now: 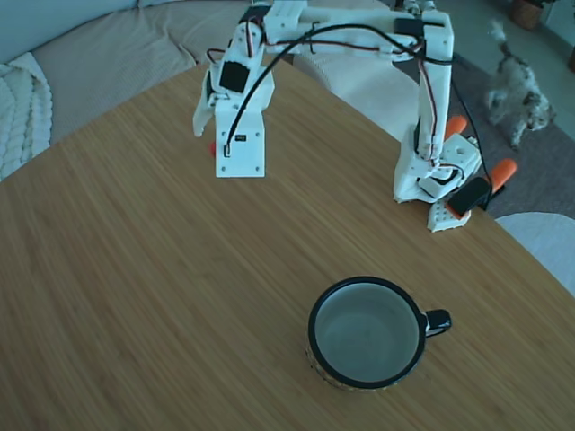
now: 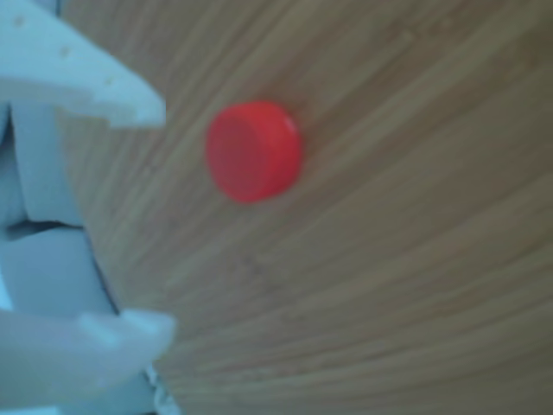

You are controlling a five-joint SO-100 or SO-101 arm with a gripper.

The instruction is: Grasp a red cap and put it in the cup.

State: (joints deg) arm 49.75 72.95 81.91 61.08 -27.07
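Lying flat on the wooden worktop, the red cap is sitting just off the tips of the hand in the other view, toward one o'clock from the gap between them and touching neither. The hand is released: its two white fingers are standing well apart, one above and one below at the left edge. In the fixed view only a sliver of the red cap is peeking out at nine o'clock of the lowered hand. The white arm is rising from its base at the worktop's far right edge, folding leftward and dropping its wrist steeply down. The cup, mouth up with its handle at three o'clock, is standing well apart at five o'clock of the cap.
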